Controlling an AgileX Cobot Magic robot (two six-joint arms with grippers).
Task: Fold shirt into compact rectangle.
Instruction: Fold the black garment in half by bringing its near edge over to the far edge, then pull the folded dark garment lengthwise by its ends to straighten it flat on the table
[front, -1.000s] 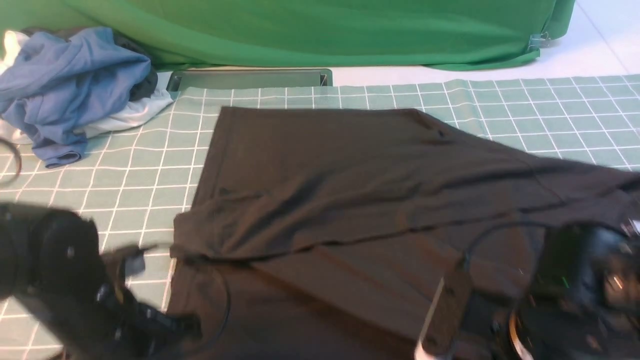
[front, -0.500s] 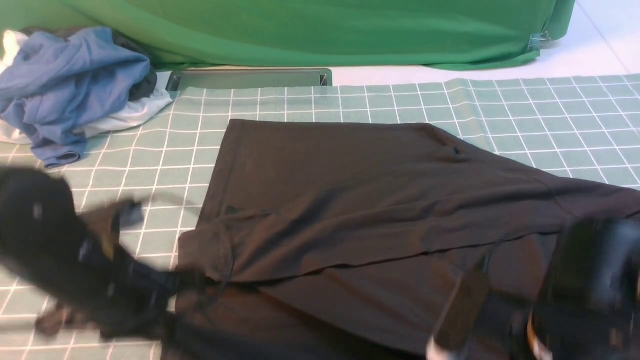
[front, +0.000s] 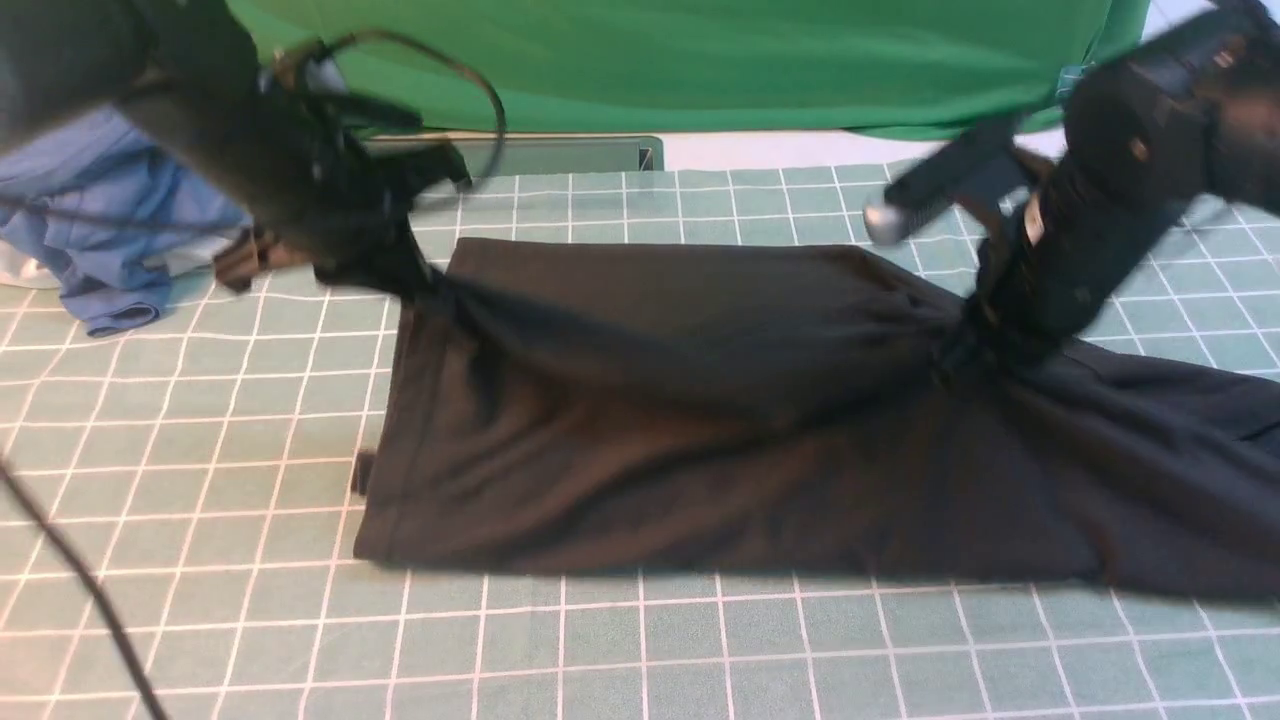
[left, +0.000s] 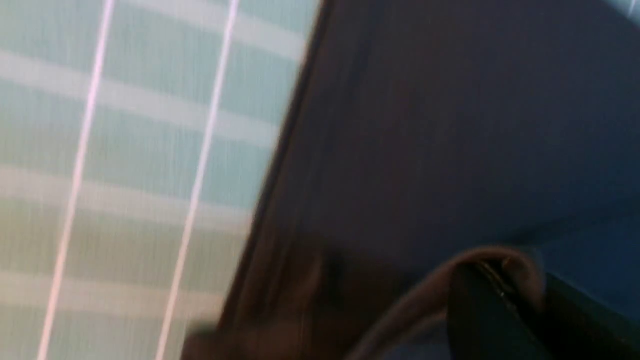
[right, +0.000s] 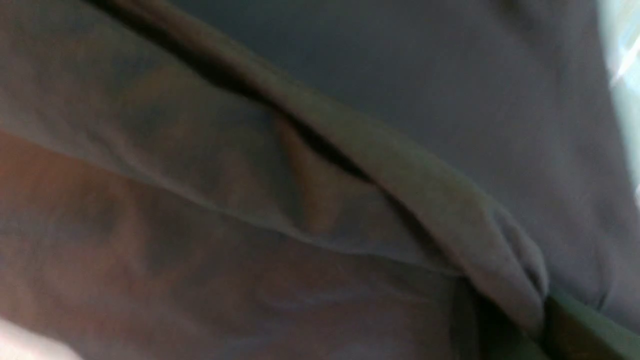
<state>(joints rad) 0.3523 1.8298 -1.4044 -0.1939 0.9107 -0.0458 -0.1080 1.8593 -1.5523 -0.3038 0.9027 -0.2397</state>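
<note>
The black shirt (front: 700, 440) lies across the middle of the checked cloth, and its right part trails off toward the right edge. My left gripper (front: 425, 285) is shut on the left end of the shirt's near edge and holds it a little off the cloth. In the left wrist view the fabric (left: 400, 150) wraps over that gripper (left: 505, 285). My right gripper (front: 965, 335) is shut on a bunched pinch of fabric at the far right of the body. The right wrist view shows a thick fold (right: 400, 175) running into that gripper (right: 542, 310). The print and neck label are hidden.
A blue garment (front: 110, 240) with white cloth under it lies heaped at the far left, behind my left arm. A green backdrop (front: 650, 60) and a grey metal tray (front: 540, 155) bound the far side. A black cable (front: 80, 590) crosses the checked tablecloth (front: 640, 640) near left.
Both arms have swung from the near edge up and away to the far side. They carried the shirt's near layer over with them.
</note>
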